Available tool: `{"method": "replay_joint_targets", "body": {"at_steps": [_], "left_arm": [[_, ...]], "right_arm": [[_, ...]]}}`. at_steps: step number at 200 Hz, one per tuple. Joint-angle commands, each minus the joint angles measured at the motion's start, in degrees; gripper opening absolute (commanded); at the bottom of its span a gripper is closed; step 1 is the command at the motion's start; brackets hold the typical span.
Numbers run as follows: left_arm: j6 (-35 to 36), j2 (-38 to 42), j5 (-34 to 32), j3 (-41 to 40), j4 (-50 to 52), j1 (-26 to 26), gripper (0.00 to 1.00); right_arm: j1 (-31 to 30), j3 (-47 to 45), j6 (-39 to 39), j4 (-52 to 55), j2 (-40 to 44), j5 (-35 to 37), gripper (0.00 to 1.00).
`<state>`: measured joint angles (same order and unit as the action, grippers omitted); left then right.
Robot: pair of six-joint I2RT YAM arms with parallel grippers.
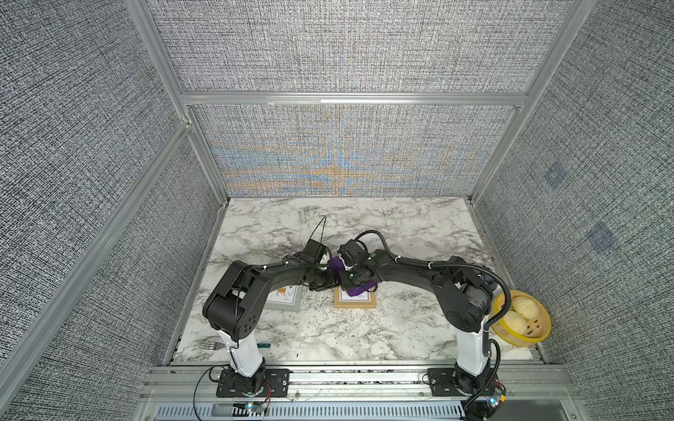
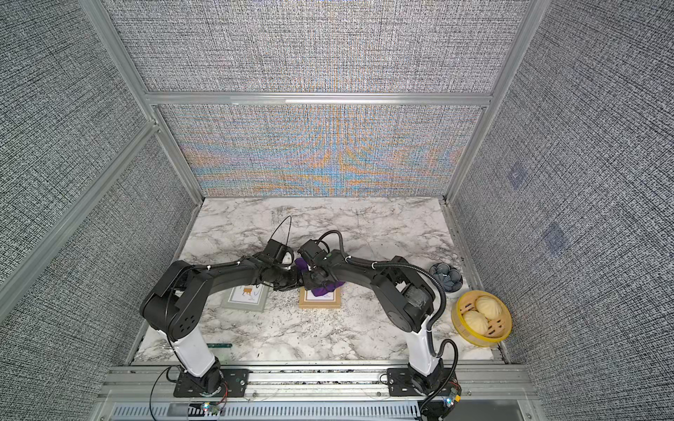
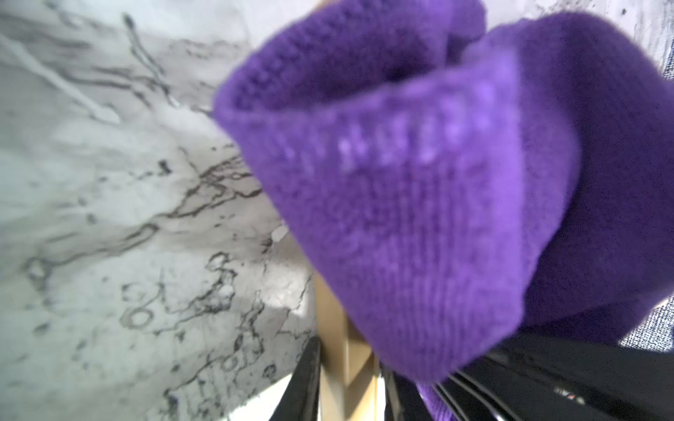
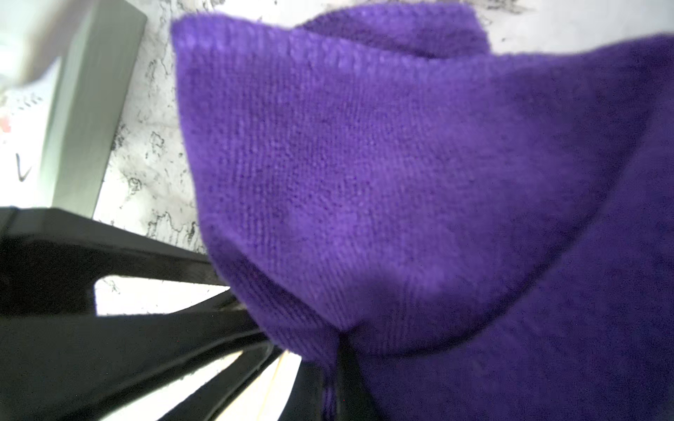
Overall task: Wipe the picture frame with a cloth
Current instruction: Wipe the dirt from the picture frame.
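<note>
The right gripper (image 1: 351, 285) is clenching a bunched fold of the cloth (image 4: 364, 189), so the purple wad is hanging below its jaws and lying over the far part of the picture frame (image 1: 355, 303), where the wiping has to happen. The left gripper (image 3: 350, 379) is pinching that frame's tan edge, probably bracing it against sliding on the marble table (image 1: 328, 226). A grey-green frame (image 1: 288, 301) is lying nearby, untouched.
</note>
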<state>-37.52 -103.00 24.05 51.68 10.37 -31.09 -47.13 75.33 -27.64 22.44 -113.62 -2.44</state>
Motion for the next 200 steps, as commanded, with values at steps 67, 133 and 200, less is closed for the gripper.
{"method": "replay_joint_targets", "body": {"at_steps": [67,133,200], "left_arm": [[-0.6,-2.0,-8.7,-1.3,15.7,-0.1,0.09],[0.1,-2.0,-8.2,-1.1,15.9,-0.1,0.09],[0.8,-2.4,-7.0,-1.3,15.5,-0.2,0.09]], "right_arm": [[-0.4,-7.1,4.3,9.7,4.4,-9.8,0.00],[0.3,-5.3,13.4,12.5,4.2,-8.1,0.00],[0.6,-2.3,2.1,3.5,0.0,1.8,0.00]]}}
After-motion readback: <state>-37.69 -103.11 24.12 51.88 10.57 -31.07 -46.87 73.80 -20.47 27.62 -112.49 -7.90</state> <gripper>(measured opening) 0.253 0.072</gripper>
